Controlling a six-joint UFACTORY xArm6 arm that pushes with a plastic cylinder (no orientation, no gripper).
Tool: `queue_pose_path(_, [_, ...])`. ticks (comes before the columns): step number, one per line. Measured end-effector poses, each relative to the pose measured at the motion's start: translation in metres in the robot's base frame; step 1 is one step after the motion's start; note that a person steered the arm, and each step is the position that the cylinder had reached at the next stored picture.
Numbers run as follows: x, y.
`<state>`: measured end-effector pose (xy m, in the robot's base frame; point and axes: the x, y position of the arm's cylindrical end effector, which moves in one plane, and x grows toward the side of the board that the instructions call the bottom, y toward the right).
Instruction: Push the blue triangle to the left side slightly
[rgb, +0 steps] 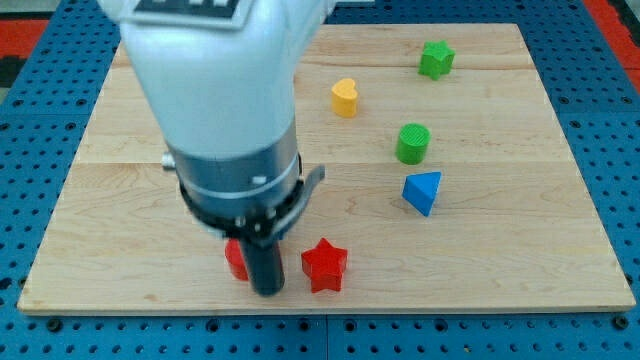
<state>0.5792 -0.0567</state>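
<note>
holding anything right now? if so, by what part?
Nothing held: there is only a rod. My tip sits at the view's bottom between a partly hidden red block and the red star, far from the blue triangle.

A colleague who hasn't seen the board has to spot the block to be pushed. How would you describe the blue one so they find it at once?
Start from the wooden board and look at its right half, where a green cylinder stands. The blue triangle lies just below that cylinder, toward the view's bottom. It is the only blue block in view; my tip is far off to the view's left, beside the red star.

The blue triangle (422, 192) lies flat, right of the board's centre.
</note>
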Motion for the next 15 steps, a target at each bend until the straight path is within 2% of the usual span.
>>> queue_pose_path(1, [-0.038,0.000])
queue_pose_path(5, [-0.039,0.012])
queue_pose_path(7, [-0.098,0.079])
queue_pose_path(8, [-0.078,0.080])
queue_pose_path(11, [-0.073,0.140])
queue_pose_path(12, [-0.047,0.164])
queue_pose_path(13, [-0.059,0.212])
queue_pose_path(14, [-0.079,0.188])
queue_pose_path(15, [-0.079,0.125])
